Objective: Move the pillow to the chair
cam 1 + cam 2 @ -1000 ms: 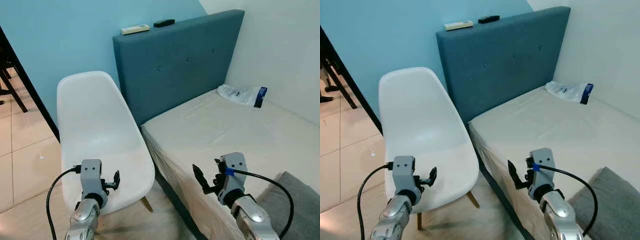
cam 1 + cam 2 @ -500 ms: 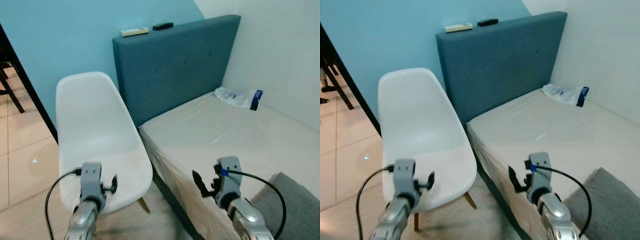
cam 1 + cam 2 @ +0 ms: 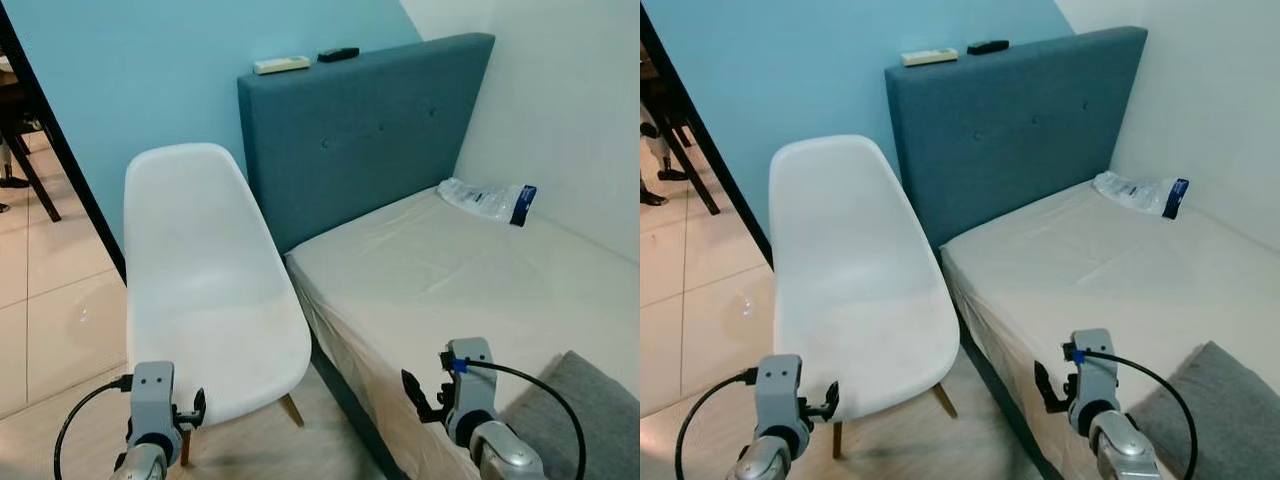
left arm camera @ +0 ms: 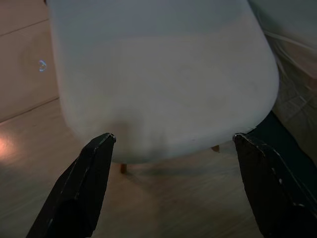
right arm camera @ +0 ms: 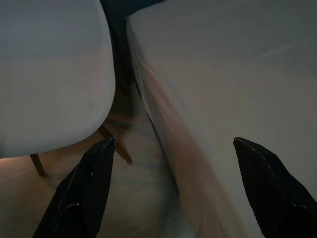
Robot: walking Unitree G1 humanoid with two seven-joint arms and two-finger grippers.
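White chair (image 3: 205, 290) beside the bed (image 3: 470, 275), seat bare, back twd the blue wall (image 3: 130, 70). Grey pillow (image 3: 585, 405) at lower right on the bed, near its front edge, well apart from the chair. Blue headboard (image 3: 365, 130) behind the mattress, w/ a white remote (image 3: 281, 65) and a black remote (image 3: 338, 54) on its top edge. Plastic pack (image 3: 490, 198) w/ dark end lying on the bed by the far wall, near the headboard corner.

Left gripper (image 4: 173, 141) held low in front of the chair seat edge, over tan floor (image 3: 60, 320); fingers (image 4: 81, 191) spread wide, nothing between. Right gripper (image 5: 173, 144) low betw chair and bed side, facing the gap and mattress edge; fingers (image 5: 270, 188) likewise spread wide, empty. Neither touching pillow or chair. Dark table legs (image 3: 25, 150) at far left on the tiles.
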